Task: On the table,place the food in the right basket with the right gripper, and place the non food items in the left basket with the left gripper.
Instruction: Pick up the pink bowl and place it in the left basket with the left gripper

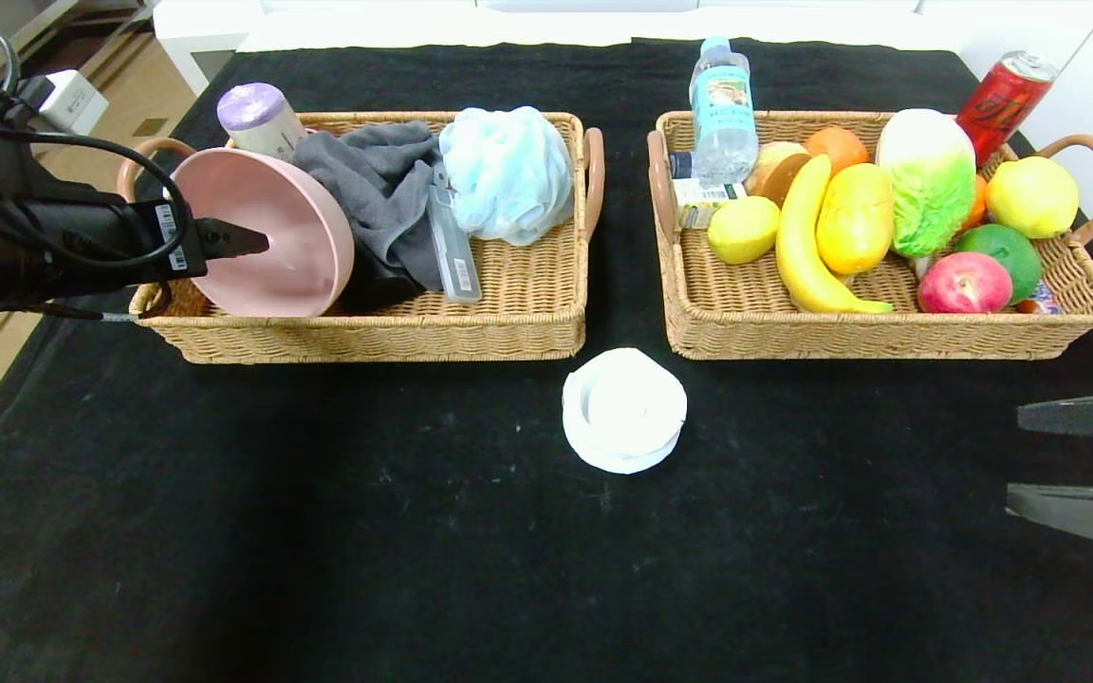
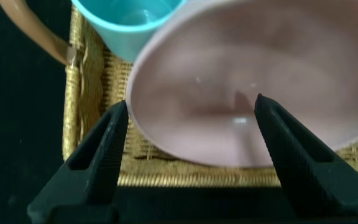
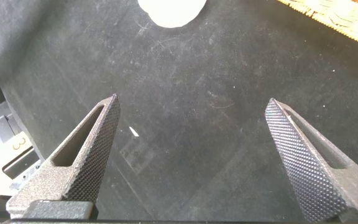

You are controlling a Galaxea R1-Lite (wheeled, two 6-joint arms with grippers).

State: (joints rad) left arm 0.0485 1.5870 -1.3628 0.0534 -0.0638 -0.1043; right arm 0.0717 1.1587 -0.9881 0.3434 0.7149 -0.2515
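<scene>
The left gripper (image 2: 188, 130) stands spread wide around the pink bowl (image 1: 267, 232), which leans tilted inside the left basket (image 1: 509, 323). The right gripper (image 3: 191, 134) hovers wide, empty, over the table (image 1: 319, 531); lemon (image 1: 743, 229) lies in the right basket (image 1: 888, 332).

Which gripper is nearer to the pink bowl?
Left. The left gripper is right at the pink bowl in the left basket, jaws open on either side of its rim. The right gripper hangs open over bare table, far right.

Black left gripper (image 1: 248, 239): tapered fingers, cables, white barcode label.
</scene>
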